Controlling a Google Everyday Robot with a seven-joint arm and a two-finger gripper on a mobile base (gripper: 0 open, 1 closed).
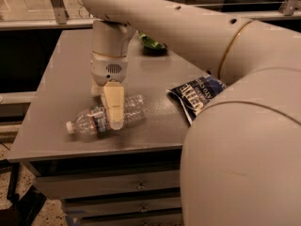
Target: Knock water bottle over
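On the grey table the bottle lies on its side near the front edge, the gripper over its middle, open or closed I cannot tell; knocking seems done, so next it should lift away.

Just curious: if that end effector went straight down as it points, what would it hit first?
The end effector sits at the lying water bottle, so likely that first, then the table; depth is unclear.
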